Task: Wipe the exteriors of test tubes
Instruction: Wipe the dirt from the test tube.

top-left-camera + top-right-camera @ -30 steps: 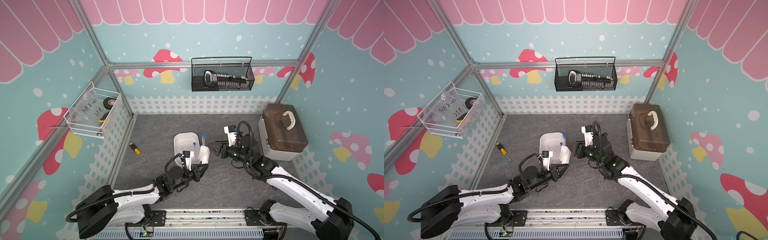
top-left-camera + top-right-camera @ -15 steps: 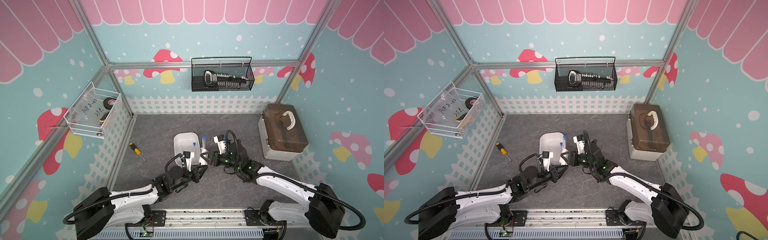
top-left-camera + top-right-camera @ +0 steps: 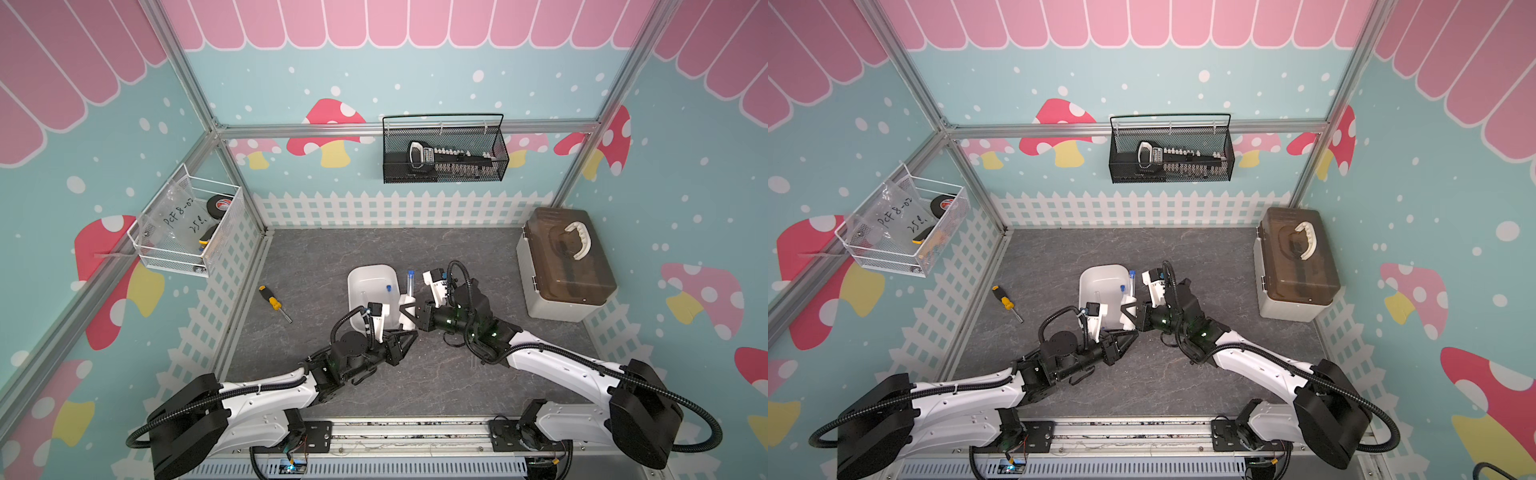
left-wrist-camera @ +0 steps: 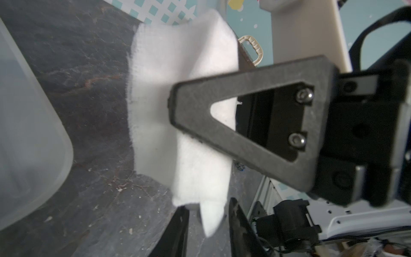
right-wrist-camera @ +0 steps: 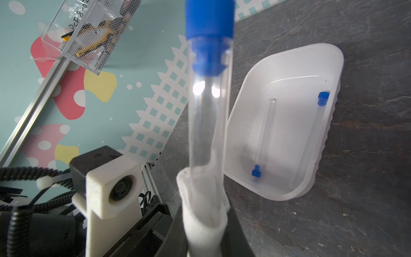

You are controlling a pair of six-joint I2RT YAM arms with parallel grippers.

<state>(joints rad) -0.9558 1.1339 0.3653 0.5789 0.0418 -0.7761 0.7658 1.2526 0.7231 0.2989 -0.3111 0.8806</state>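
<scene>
- Grey marbled floor [image 3: 316, 253] fills a small cell whose teal walls carry mushrooms and a white fence pattern.
- Near the floor's middle, one tube [image 5: 209, 115] is held up: pencil-thin, clear and see-through, with a blue cap [image 5: 210, 20] plugging its free end.
- White cloth [image 5: 204, 200] wraps the tube's other end and hides it.
- Right gripper [image 5: 206, 224]: its jaws are clamped on the cloth, with the tube inside the wrap.
- Left gripper [image 4: 208, 213]: its jaws stand apart, and a corner of the cloth hangs between them. I cannot tell whether that corner touches them. The two grippers almost meet tip to tip.
- White tray [image 5: 289, 66] sits on the floor just beside the held tube.
- In the tray lie a second tube [image 5: 264, 135] and a third tube [image 5: 309, 142]. They lie side by side, apart, with their blue caps at opposite ends.
- Screwdriver [image 3: 274, 302], yellow and black, lies on the floor well to the left of the tray.
- Box [image 3: 565, 266] with a brown lid and a pale handle stands by the right wall.
</scene>
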